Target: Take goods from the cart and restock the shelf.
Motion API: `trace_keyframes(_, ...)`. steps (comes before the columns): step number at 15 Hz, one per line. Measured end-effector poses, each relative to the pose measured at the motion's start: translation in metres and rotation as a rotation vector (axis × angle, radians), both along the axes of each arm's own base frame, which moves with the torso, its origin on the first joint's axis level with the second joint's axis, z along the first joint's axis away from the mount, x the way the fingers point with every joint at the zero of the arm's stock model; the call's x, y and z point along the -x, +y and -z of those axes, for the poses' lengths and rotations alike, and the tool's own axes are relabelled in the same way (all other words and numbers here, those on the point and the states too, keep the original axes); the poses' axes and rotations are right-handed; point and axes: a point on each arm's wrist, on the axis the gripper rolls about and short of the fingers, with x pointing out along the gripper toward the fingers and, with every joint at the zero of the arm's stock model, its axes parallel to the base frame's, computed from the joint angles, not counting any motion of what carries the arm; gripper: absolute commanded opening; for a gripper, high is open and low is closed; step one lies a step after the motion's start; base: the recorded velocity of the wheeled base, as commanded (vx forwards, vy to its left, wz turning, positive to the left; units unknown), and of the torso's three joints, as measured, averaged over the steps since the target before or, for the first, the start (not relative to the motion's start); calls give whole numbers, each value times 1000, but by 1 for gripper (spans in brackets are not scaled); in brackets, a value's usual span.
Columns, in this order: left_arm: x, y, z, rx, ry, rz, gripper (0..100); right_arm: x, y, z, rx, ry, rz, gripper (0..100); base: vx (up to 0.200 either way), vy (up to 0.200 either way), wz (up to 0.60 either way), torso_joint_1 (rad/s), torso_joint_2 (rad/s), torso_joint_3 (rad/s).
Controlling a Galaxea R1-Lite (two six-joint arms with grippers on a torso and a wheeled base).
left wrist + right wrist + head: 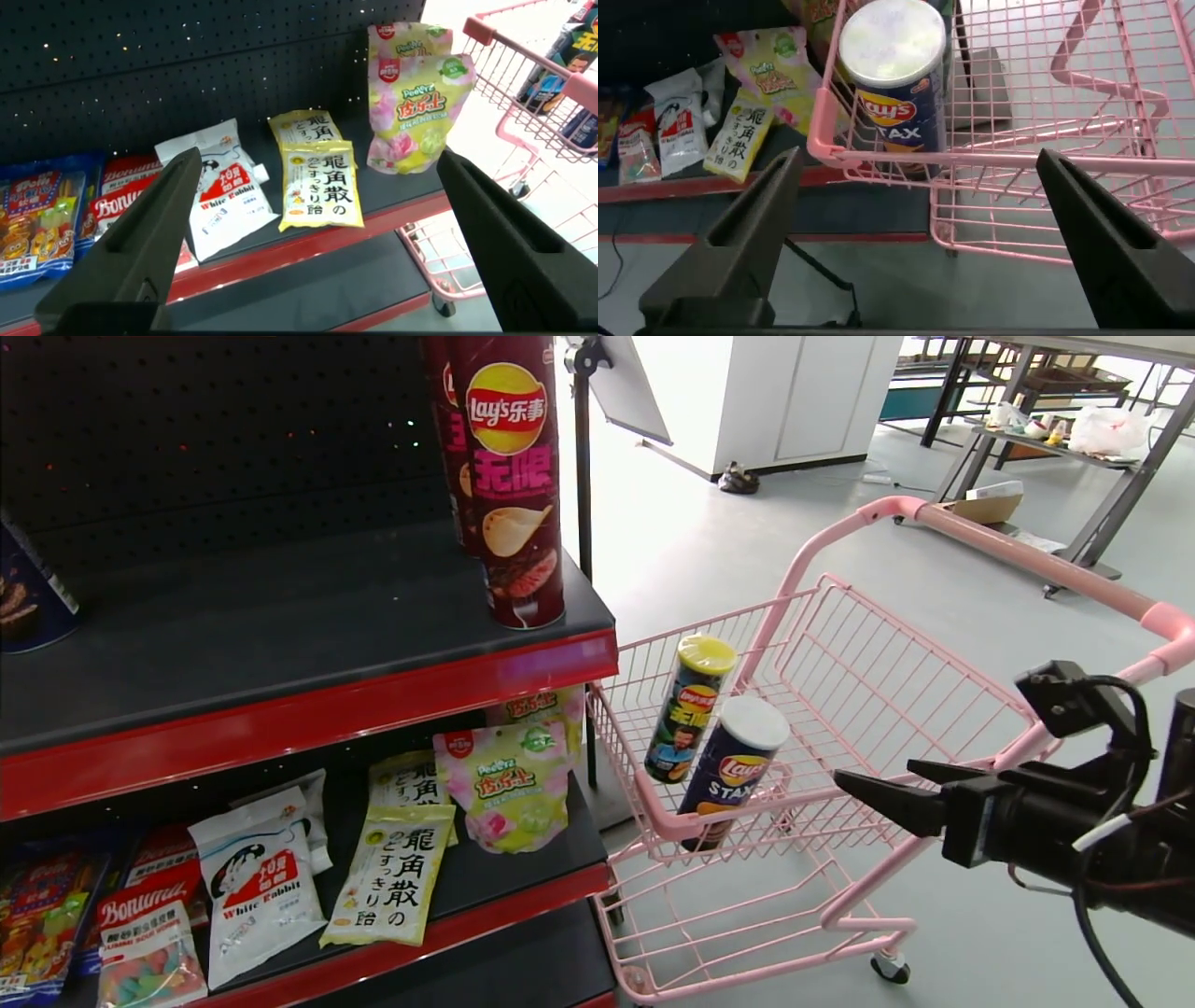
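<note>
A pink wire cart (845,569) stands to the right of the shelf. Two chip cans lean inside its basket: one with a yellow lid (689,707) and a dark blue one with a white lid (734,763). My right gripper (887,789) hovers open just right of the blue can, outside the basket's near rim, holding nothing. In the right wrist view the blue can (892,79) sits behind the cart rim (990,161), ahead of the open right gripper (920,243). My left gripper (318,243) is open and empty, facing the lower shelf's snack bags (316,173).
A tall maroon chip can (513,476) stands at the right end of the upper shelf board (280,616), with bare board to its left. The lower shelf (523,887) carries several flat snack bags. A thin pole (584,476) rises between shelf and cart.
</note>
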Motion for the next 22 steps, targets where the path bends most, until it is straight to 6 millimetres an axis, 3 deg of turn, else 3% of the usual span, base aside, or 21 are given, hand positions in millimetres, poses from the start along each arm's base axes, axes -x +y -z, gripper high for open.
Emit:
trace_keyframes(6,0,0,0,0,-1,0,100,-43,26,19,11,42,-59,100,0,0,0,0,0,0)
trace_keyframes(11,0,0,0,0,0,0,100,-58,46,30,22,78,-110,100,0,0,0,0,0,0)
trace_keyframes(22,0,0,0,1,0,0,100,-98,66,59,44,114,-109,100,0,0,0,0,0,0)
